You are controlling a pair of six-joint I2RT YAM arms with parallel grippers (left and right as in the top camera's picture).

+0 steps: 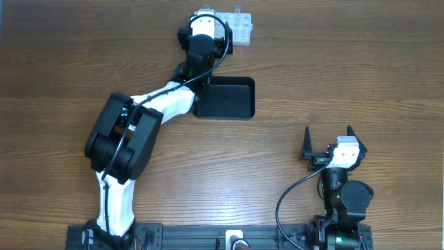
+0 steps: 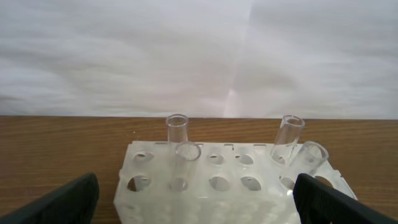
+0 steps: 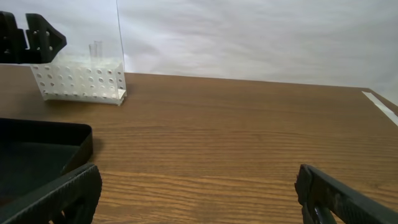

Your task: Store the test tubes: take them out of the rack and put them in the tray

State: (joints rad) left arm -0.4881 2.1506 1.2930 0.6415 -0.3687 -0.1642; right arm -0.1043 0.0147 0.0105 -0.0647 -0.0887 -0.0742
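Observation:
A clear plastic rack (image 1: pixel 238 28) stands at the far middle of the table with several glass test tubes (image 2: pixel 177 129) upright in its holes. My left gripper (image 2: pixel 196 184) is open just in front of the rack (image 2: pixel 230 183), higher than its top plate, one finger (image 2: pixel 62 202) on either side and nothing between them. A black tray (image 1: pixel 225 97) lies just nearer than the rack, and nothing lies in it. My right gripper (image 1: pixel 329 139) is open near its base, well apart from the tray (image 3: pixel 37 149) and the rack (image 3: pixel 81 81).
The left arm (image 1: pixel 132 132) stretches diagonally from the near left up to the rack, passing over the tray's left edge. Bare wooden table (image 1: pixel 361 62) spreads on the right and on the far left.

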